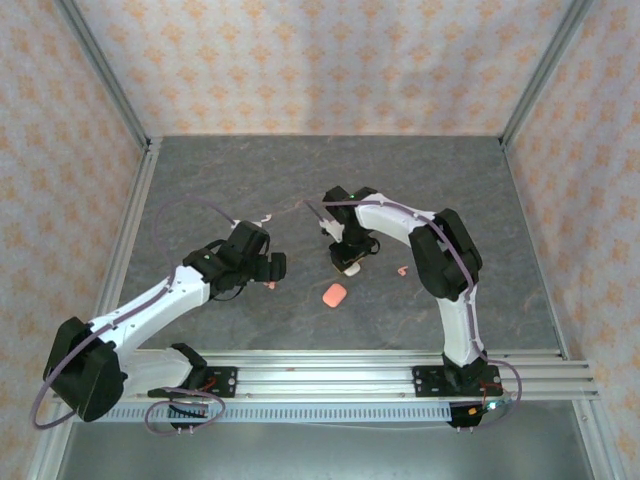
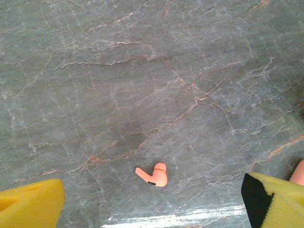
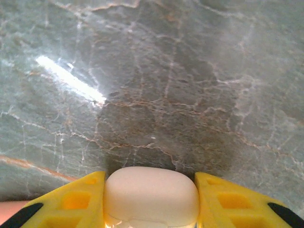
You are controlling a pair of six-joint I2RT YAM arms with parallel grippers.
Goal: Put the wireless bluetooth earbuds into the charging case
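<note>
**Cropped, covered or too small to read**

At the right wrist, the white case (image 3: 151, 192) runs off the picture's bottom edge, so its near side is lost. The right fingers (image 3: 71, 204) pressed against its two sides are cropped there too. A pink sliver (image 3: 12, 211) in the bottom left corner is too cut off to name.

The left fingers (image 2: 28, 204) show as yellow tips only. Beside them, a pink shape (image 2: 298, 173) is sliced by the right border.

From above, the pink earbud (image 1: 402, 269) right of the bench's middle is a speck. A pale fleck (image 1: 265, 219) left of the middle is too small to name.
</note>
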